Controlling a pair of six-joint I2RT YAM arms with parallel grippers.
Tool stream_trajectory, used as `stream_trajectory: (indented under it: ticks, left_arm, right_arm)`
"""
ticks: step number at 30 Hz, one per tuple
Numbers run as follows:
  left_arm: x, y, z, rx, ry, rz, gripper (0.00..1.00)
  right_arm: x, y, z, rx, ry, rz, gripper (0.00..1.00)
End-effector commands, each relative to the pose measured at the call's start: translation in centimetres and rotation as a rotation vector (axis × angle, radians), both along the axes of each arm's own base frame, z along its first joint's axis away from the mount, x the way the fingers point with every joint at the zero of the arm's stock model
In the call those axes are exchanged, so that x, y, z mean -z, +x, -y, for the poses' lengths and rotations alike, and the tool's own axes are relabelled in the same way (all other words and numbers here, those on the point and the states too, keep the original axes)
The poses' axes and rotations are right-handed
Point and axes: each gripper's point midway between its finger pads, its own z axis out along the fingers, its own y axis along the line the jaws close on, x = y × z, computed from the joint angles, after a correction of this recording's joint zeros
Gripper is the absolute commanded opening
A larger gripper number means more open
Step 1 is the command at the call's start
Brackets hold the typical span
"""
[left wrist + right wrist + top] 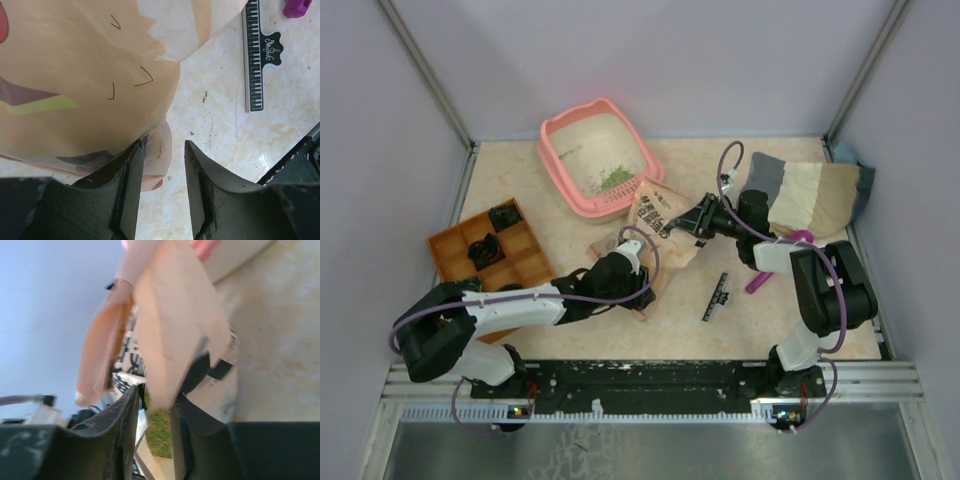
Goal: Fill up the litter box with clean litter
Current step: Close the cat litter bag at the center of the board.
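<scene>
The salmon-pink litter box (560, 150) stands at the back of the table, with a small pile of green clean litter (615, 180) in its near right corner. A beige printed paper bag (655, 222) lies tilted, its top end on the box's near rim. My right gripper (698, 217) is shut on the bag's right edge; in the right wrist view the paper (175, 315) runs between the fingers (120, 415), with green litter (160, 432) showing below. My left gripper (642, 287) is open at the bag's bottom end; its left finger (131, 170) touches the bag (75, 75).
An orange compartmented tray (450, 245) holding black items stands at the left. A black ruler-like strip (717, 297) and a magenta scoop (760, 280) lie near the right arm. A grey and beige cloth (810, 195) lies at the back right.
</scene>
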Motion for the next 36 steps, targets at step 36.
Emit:
stream_trajectory:
  ticks: [36]
  left_arm:
    - [-6.3, 11.8, -6.8, -0.242, -0.054, 0.090, 0.58]
  right_arm:
    - [1.3, 0.8, 0.0, -0.051, 0.165, -0.068, 0.19]
